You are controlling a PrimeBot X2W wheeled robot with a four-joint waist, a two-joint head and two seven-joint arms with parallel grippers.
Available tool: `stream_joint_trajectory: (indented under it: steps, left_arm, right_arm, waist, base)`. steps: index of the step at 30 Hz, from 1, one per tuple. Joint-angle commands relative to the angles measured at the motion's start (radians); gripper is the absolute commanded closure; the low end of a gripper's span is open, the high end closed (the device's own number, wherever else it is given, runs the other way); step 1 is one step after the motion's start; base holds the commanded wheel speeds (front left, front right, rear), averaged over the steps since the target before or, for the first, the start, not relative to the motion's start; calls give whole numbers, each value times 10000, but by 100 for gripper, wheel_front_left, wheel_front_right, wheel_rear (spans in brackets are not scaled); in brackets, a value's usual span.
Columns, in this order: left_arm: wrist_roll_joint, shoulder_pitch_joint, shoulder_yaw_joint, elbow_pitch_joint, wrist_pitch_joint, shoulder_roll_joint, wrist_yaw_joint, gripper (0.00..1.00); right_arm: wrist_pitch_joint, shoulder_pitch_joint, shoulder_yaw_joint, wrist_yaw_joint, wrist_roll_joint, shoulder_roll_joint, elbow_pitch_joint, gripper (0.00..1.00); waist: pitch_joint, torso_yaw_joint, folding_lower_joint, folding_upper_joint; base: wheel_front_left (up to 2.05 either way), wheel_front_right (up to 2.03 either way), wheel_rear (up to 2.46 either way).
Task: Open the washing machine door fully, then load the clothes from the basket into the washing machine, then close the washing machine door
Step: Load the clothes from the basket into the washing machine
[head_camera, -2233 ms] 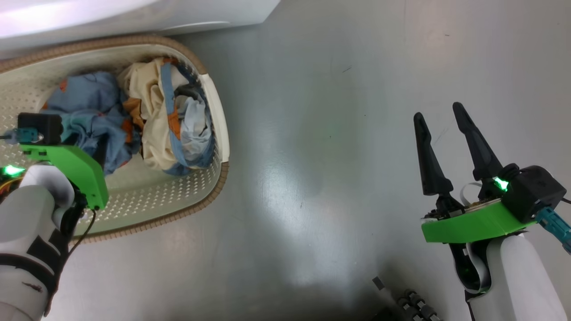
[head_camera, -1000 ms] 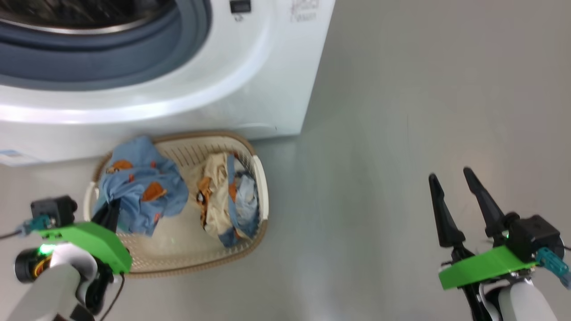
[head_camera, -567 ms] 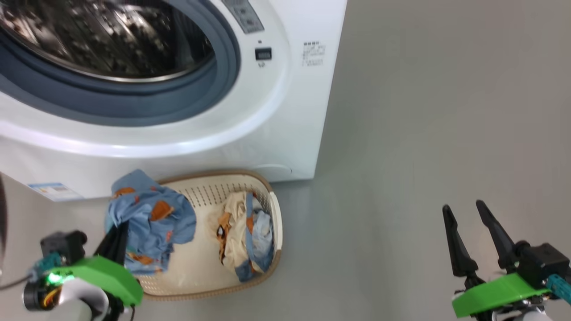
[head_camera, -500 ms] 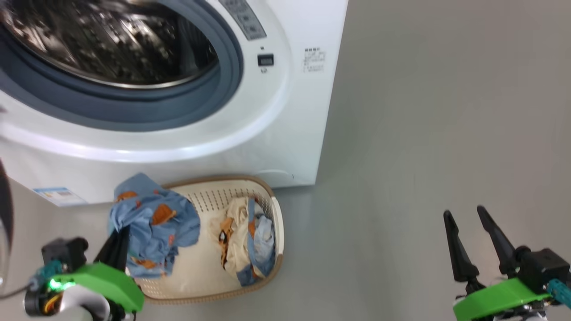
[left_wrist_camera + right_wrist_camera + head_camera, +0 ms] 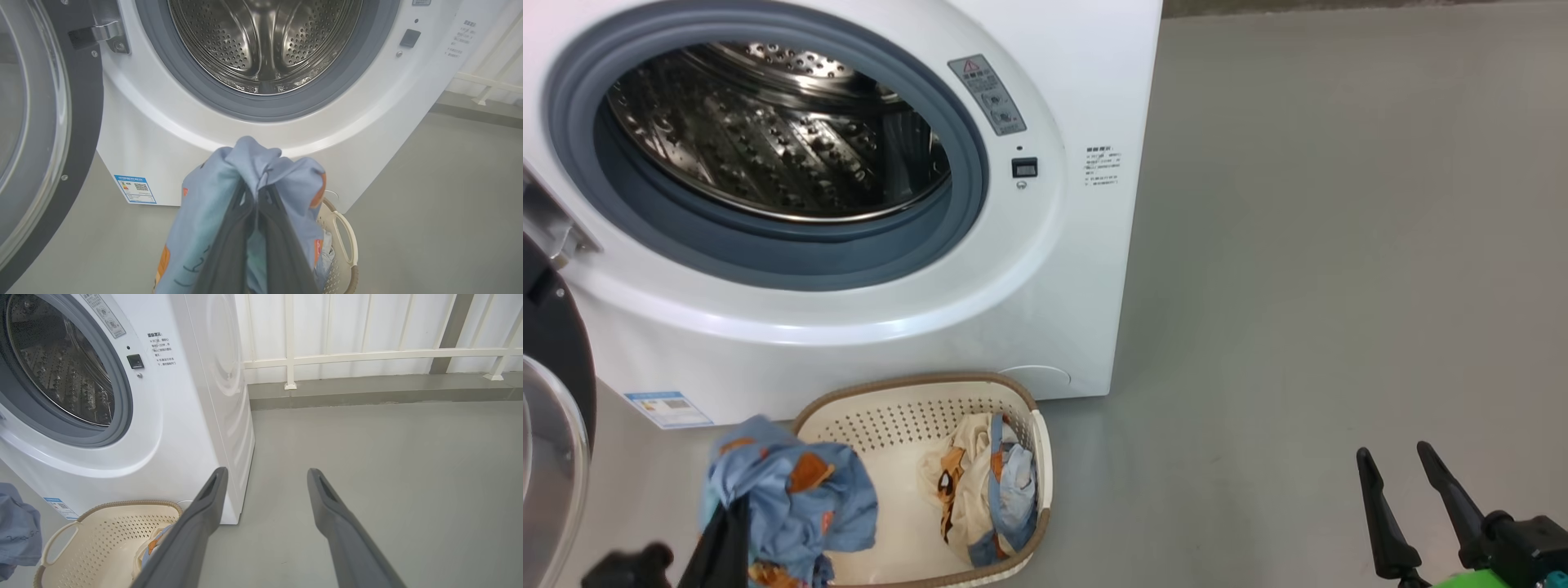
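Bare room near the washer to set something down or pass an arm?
Free: floor right of the washing machine and basket, out to the right gripper; also the drum mouth. Crowded: lower left, among door, basket and blue garment held by left gripper.

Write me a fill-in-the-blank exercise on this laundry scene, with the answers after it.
1. The left tool is shut on a garment with orange prints whose cloth is light ____.
2. The washing machine door stands ____, showing the steel drum.
3. The right tool is open and holds ____.
4. The other garment, lying in the basket, is mostly ____ in colour.
Missing words: blue; open; nothing; cream.
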Motion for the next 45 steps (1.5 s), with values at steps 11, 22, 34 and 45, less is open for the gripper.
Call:
stream_joint_trajectory:
  steps: [11, 22, 34, 45]
  left_arm:
    - [718, 1196, 996, -1974, -106, -547, -15, 100]
    - [529, -206, 845, -2005, -107, -274, -15, 100]
    - [161, -3843, 679, -1401, -107, 855, -15, 100]
    - [-125, -7728, 103, 1555, -107, 1649, -15, 100]
  right_arm:
    - [-49, 172, 148, 27, 112, -158, -295, 0]
    - [-49, -155, 186, 27, 70, -14, -433, 0]
    - [-49, -1015, 351, 27, -4, 229, -571, 0]
    - [-49, -2044, 787, 27, -32, 566, -645, 0]
  waist:
    - [-130, -12, 0, -1]
    - [564, -53, 0, -1]
    - [1981, -410, 0, -1]
    - [3454, -1181, 0, -1]
  base:
    - [0, 0, 0]
    - [0, 0, 0]
    - [0, 0, 0]
    - [0, 0, 0]
